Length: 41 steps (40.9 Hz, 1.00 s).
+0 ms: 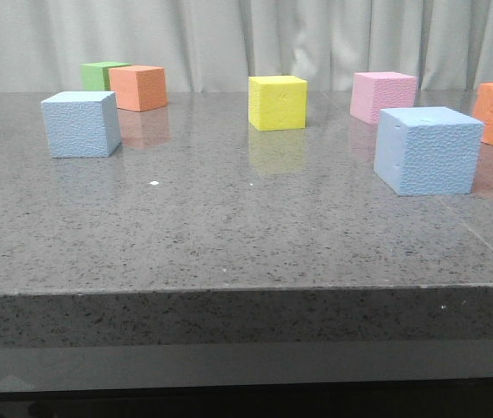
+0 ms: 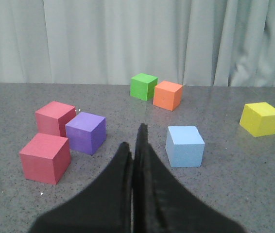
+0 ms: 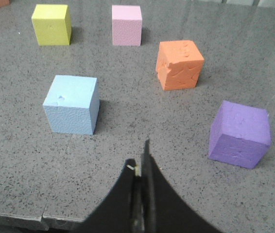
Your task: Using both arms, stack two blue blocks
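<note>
Both grippers, left [image 2: 136, 138] and right [image 3: 143, 160], hover well above the table [image 1: 229, 226], fingers pressed together, holding nothing. The two blue blocks [image 1: 81, 124] [image 1: 428, 150] sit flat and well apart, either side of the yellow cube [image 1: 278, 102].

I work at what looks like a lab test bench: a speckled grey stone counter [image 1: 229, 218] closed off behind by a plain pale curtain [image 1: 229, 39]. On the counter sit only coloured foam cubes [image 1: 277, 102], scattered singly before the curtain, like practice props.
</note>
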Tool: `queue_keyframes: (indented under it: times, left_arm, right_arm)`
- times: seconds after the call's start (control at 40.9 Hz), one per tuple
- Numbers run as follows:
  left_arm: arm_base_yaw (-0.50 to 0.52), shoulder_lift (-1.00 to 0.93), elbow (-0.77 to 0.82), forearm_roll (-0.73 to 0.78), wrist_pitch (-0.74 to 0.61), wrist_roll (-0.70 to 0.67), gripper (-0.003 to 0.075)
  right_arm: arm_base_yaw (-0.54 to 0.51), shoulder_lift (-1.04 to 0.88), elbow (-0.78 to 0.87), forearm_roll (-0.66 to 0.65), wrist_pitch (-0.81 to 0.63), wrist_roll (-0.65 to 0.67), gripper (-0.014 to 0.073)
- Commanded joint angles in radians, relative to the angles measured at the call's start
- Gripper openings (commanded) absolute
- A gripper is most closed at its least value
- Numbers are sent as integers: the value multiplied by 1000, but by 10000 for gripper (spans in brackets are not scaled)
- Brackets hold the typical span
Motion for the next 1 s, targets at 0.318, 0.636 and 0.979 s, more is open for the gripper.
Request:
queue_keyframes:
  times: [0.318,0.636,0.979]
  left_arm:
    - [2,20,17,-10,-70,-9,-20]
    - [2,20,17,-10,-104,-9,57]
    - [2,20,17,-10,-108,-9,533]
  right_arm:
    - [1,27,-33,-2,-60,-8,-69]
    - [1,27,-33,-3,-57,-5,79]
    - [1,27,-33,-3,-79,-5,543]
